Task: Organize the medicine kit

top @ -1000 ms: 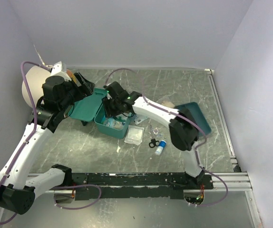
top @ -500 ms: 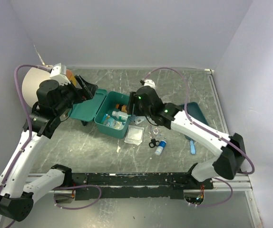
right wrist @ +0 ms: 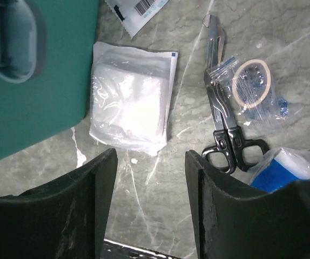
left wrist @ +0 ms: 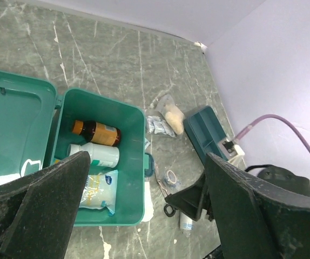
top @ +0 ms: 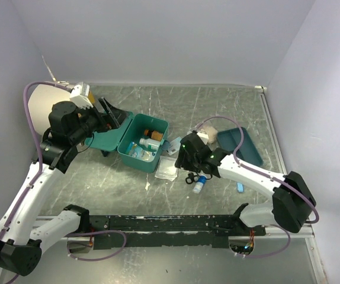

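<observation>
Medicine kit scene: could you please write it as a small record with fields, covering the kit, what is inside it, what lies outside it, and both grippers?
Kit: medicine kit, lid open
Inside: brown bottle, white bottle, packet
Outside, beside the kit: gauze pack, scissors, bagged tape roll, blue-and-white bottle
Farther right: dark teal tray
Left gripper: open, empty, at the lid side of the kit
Right gripper: open, empty, over the table between the gauze pack and the scissors
</observation>
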Motion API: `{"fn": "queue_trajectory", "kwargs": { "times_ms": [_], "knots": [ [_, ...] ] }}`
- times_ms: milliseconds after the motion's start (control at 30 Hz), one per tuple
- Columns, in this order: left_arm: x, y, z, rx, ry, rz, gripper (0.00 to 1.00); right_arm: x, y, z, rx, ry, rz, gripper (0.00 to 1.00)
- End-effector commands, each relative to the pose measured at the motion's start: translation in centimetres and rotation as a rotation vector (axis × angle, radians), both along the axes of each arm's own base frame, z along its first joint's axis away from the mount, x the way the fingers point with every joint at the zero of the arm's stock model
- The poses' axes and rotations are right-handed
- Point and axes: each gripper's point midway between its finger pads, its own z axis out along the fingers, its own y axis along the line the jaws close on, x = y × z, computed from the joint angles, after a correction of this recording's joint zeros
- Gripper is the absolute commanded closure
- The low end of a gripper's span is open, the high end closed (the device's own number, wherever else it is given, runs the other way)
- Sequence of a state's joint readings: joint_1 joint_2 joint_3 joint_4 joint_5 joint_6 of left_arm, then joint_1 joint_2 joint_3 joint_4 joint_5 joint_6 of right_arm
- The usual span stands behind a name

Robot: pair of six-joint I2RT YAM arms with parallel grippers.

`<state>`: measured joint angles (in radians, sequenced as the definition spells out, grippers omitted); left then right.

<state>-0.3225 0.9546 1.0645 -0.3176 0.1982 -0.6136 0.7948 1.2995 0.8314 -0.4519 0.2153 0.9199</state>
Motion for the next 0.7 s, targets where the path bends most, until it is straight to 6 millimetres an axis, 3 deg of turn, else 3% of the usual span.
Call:
{"fn": "queue_trajectory", "kwargs": {
  "times_ms": [0,300,667],
  "knots": [
    [-0.8,-1.0,0.9,-0.047,-0.019,-0.055,0.02,1.6,1.6,-0.2,0.106,-0.003,-0.015,0.48],
    [-0.8,-1.0,0.7,-0.053,-0.012,-0.055,0.02,3.2,2.5,-2.9,0.119,0.043,-0.009,0.54],
    [-0.8,-1.2,0.7,-0.047,-0.010,-0.066,0.02,2.8,2.0,-6.4,0.051,0.128,-0.035,0.61]
  ]
}}
